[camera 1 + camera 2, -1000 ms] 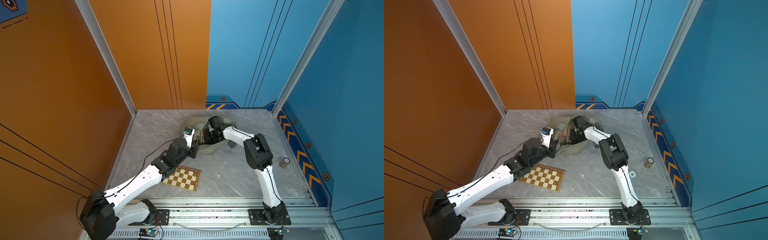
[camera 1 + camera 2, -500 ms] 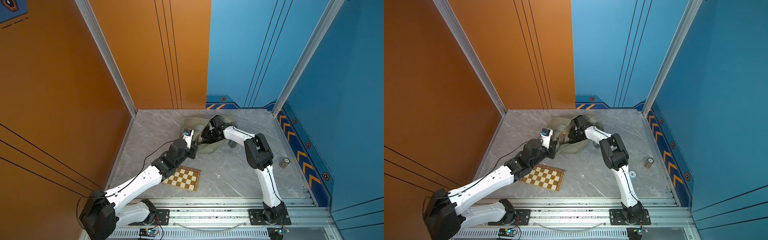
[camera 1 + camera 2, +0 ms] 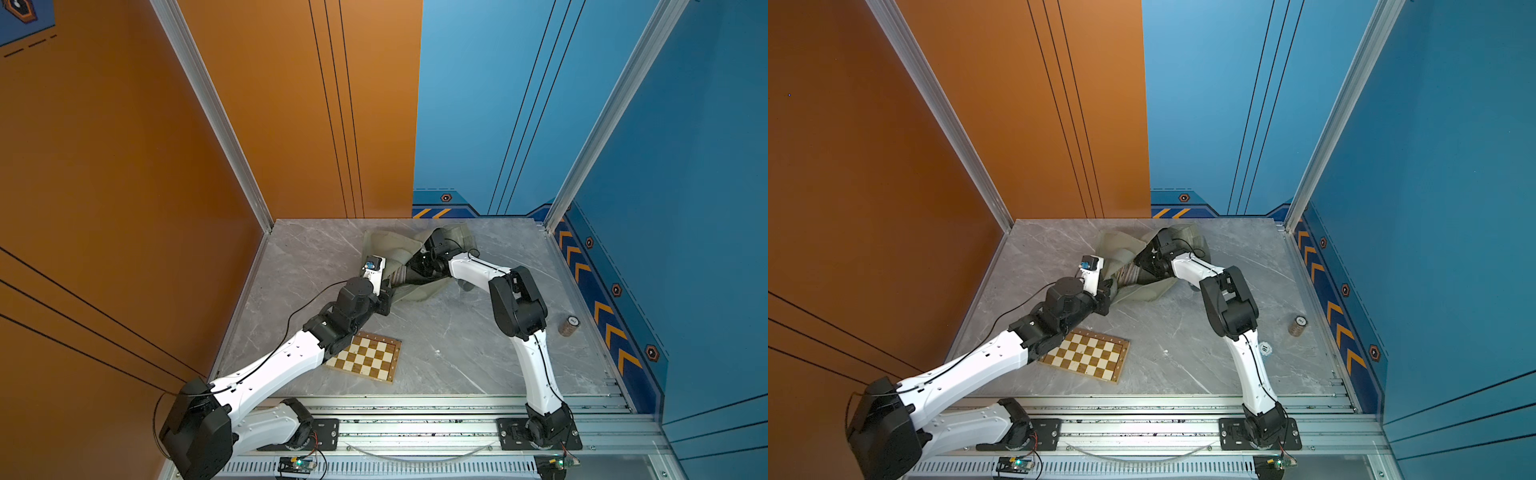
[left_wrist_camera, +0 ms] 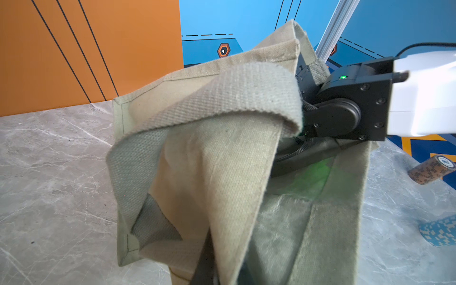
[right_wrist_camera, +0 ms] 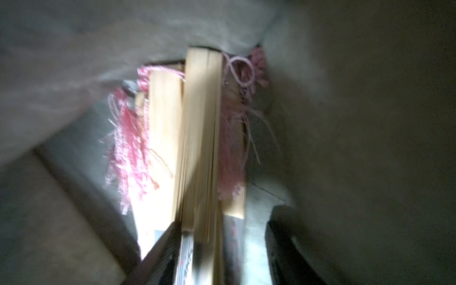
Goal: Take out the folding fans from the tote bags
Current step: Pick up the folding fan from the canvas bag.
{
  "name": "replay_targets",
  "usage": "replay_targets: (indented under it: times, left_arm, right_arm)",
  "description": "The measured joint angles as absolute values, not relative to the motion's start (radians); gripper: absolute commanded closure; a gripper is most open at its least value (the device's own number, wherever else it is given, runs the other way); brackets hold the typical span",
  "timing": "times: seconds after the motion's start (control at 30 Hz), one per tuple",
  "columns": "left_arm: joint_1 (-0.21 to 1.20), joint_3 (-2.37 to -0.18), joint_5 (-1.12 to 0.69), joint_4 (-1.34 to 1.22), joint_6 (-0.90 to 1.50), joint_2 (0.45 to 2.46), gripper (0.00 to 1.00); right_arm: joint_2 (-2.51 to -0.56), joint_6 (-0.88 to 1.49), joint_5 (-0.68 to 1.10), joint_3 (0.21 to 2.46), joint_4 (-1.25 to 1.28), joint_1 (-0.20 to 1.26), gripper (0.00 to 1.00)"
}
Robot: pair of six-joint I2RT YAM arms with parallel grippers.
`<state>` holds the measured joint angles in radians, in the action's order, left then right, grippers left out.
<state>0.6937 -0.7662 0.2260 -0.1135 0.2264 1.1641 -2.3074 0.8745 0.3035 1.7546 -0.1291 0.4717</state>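
Observation:
The olive tote bag (image 3: pixel 390 248) (image 3: pixel 1121 249) lies crumpled at the back of the table. My left gripper (image 3: pixel 388 287) (image 4: pixel 209 271) is shut on its fabric edge and holds the mouth up. My right gripper (image 3: pixel 415 266) (image 5: pixel 219 246) reaches inside the tote bag (image 5: pixel 357 123), its dark fingers (image 5: pixel 283 246) apart. Several closed folding fans (image 5: pixel 199 148) with pale bamboo ribs and pink tassels (image 5: pixel 128 153) lie between them. A gap shows beside one finger. In both top views a bit of the fans (image 3: pixel 400 273) (image 3: pixel 1130 272) shows at the bag's mouth.
A brown-and-cream chessboard (image 3: pixel 365 357) lies under my left forearm near the front. A brown patterned roll (image 3: pixel 568 325) (image 4: pixel 430 169) stands near the right wall. A blue patterned roll (image 4: pixel 439 234) stands by my right arm. Orange and blue walls enclose the table.
The right gripper's jaws have spread apart inside the bag, and its wrist has shifted slightly toward the back. The left arm has kept its hold in place.

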Motion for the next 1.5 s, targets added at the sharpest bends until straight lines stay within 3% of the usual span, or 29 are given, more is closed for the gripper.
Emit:
replay_targets:
  times: [0.47,0.8,1.13,1.5]
  left_arm:
    - [0.692,-0.766,0.225,-0.166,0.226,1.214,1.0]
    - [0.686,-0.752,0.237,-0.166,0.237,1.198,1.0]
    - [0.686,-0.74,0.255,-0.166,0.237,1.19,1.0]
    - [0.69,-0.74,0.255,-0.17,0.237,1.19,1.0]
  right_arm:
    - [-2.31,0.941,0.322,1.752,-0.094,0.452,0.3]
    - [-2.368,0.94,0.313,1.822,-0.105,0.453,0.36]
    - [-2.387,0.892,0.266,1.882,-0.222,0.459,0.5]
    - [-2.414,0.833,0.229,1.961,-0.364,0.46,0.5]
